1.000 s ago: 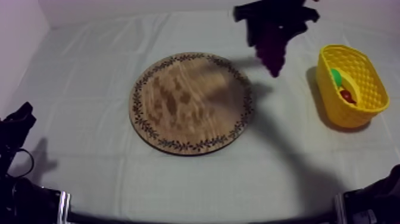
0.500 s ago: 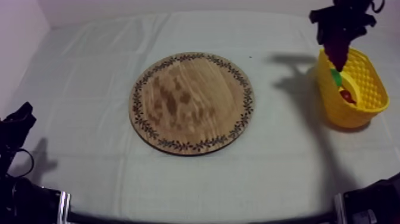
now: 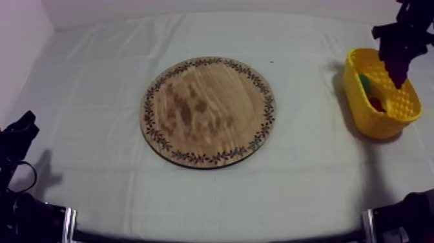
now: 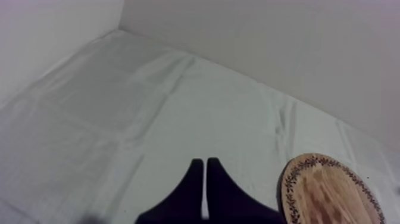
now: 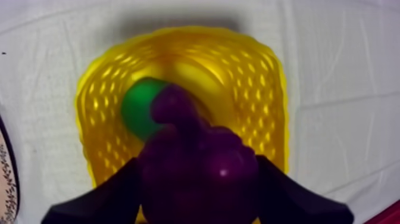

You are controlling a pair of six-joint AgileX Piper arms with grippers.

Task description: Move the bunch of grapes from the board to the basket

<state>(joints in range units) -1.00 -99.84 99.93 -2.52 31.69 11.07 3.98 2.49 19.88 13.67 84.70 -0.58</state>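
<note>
My left fingers lie pressed together on nothing, resting low at the left side of the desk under its grey-white cloth. The round wooden board with the patterned rim sits bare at the middle. At the far right, my right fingers grip the dark purple bunch of grapes, which hangs over the yellow lattice basket, above a green toy fruit and a small red fruit already inside. The bunch seems nearer one rim than the centre. Released here, I judge it could catch that rim, or land on the fruit below and roll out; dropped from height, it might tip the light basket.
</note>
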